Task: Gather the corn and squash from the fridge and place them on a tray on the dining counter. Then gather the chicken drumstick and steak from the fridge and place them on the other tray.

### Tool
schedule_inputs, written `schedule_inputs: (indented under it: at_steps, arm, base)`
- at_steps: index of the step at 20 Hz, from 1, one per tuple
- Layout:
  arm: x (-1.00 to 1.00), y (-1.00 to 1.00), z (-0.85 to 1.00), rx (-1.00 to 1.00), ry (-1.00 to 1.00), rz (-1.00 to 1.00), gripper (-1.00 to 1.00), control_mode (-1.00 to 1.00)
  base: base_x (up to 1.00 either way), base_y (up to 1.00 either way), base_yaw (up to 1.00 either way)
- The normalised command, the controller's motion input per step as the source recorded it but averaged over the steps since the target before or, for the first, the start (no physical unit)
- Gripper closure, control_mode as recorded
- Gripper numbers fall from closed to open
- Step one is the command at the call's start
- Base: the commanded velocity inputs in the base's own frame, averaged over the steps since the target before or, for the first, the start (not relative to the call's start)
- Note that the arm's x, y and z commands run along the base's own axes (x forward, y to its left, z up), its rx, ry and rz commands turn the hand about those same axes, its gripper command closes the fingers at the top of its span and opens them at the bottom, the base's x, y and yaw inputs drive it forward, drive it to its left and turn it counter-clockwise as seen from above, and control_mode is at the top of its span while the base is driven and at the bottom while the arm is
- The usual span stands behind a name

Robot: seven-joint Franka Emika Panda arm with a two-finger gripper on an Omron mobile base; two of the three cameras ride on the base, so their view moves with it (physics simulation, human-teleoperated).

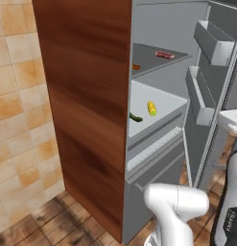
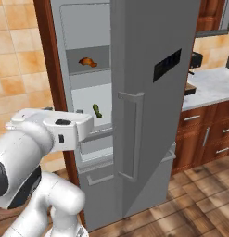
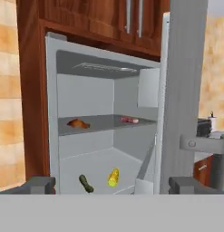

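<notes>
At the bottom of the hand view my jaws stand wide apart, holding nothing, facing the open fridge (image 3: 104,90). Corn (image 3: 113,177) and squash (image 3: 86,183) lie on the lower shelf (image 3: 95,161); drumstick (image 3: 78,123) and steak (image 3: 129,120) lie on the upper shelf (image 3: 104,123).

Lower shelf (image 3: 99,163) bears corn (image 3: 113,177) (beside squash (image 3: 86,183)).

I see the fridge (image 2: 88,28) open, its grey door (image 2: 153,92) swung toward me. Chicken drumstick (image 2: 87,61) on the upper shelf, dark green squash (image 2: 97,110) on the shelf below. My white arm (image 2: 46,134) sits low left. Wood cabinets (image 2: 204,134) right.
</notes>
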Motion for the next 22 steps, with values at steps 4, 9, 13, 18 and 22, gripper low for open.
schedule_inputs:
  at_steps: [4, 9, 13, 18, 22]
  arm:
    - [0.74, 0.54, -0.11, -0.24, 0.2, -0.36, -1.0, -1.0]
    - [0.53, 0.13, -0.15, -0.19, 0.26, -0.33, -1.0, -1.0]
    - [0.5, -0.31, -0.24, -0.01, 0.27, -0.15, -1.0, -1.0]
    - [0.89, -0.21, -0.17, -0.04, 0.34, -0.08, -1.0, -1.0]
    - [0.6, -0.14, -0.21, -0.11, 0.22, -0.07, -1.0, -1.0]
  base:
    - [0.0, 0.0, 0.0]
    - [0.0, 0.0, 0.0]
    - [0.0, 0.0, 0.0]
    - [0.0, 0.0, 0.0]
    - [0.0, 0.0, 0.0]
